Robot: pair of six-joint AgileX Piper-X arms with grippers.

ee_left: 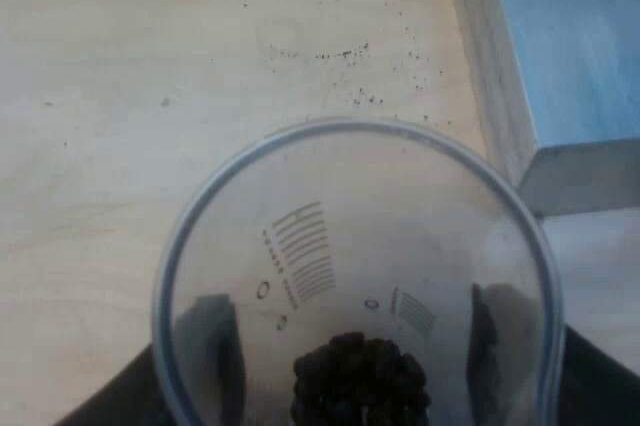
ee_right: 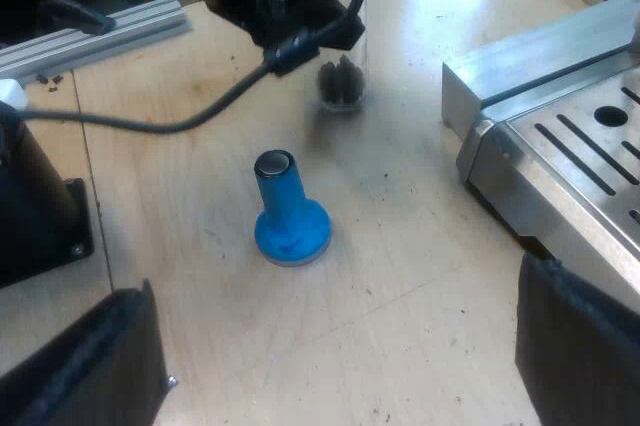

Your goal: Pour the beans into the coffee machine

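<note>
— What carries everything?
— A pale wooden bench (ee_right: 420, 286). The espresso machine (ee_right: 590, 136) stands on it, its slotted metal tray near the right jaws.
— How do those jaws stand?
— Wide apart, with nothing between the black fingers (ee_right: 85, 366).
— And the measuring glass?
— The measuring glass (ee_left: 300, 236) is upright, far from the right jaws and near the machine. The left jaws are clamped on it, one finger against each side of its wall. I cannot tell whether its base touches the bench.
— What do the views add to each other?
— The right wrist view gives the glass from the side, with a blue tamper (ee_right: 290, 216) standing between it and the right jaws. The left wrist view looks down inside it: beans (ee_left: 360, 381) heaped at the bottom, printed scale marks on the wall, and coffee specks (ee_left: 345, 51) on the bench beyond the rim.
</note>
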